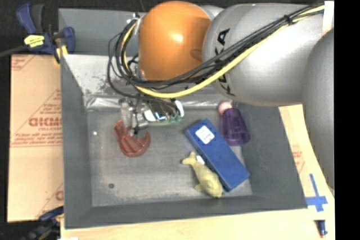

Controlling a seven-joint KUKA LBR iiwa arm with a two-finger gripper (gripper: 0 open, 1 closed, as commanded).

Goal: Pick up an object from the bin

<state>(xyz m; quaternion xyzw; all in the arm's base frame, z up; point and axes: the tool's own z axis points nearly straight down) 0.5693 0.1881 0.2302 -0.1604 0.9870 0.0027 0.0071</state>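
My gripper [134, 123] reaches down at the left middle of the bin floor, its fingers right above and touching a dark red round rubbery thing [132, 142]. Whether the red thing sits between the fingers is hidden by the gripper body. A blue flat box with a white label [216, 153] lies to the right of it, slanting toward the front right. A yellow soft toy shaped like a small animal [205, 177] rests against the box's front side. A purple translucent bottle with a pink cap [233, 123] lies behind the box.
The orange dome and the big grey arm with black and yellow cables hang over the back half of the bin. The bin's sloping walls rise on all sides; bare floor lies at the front left.
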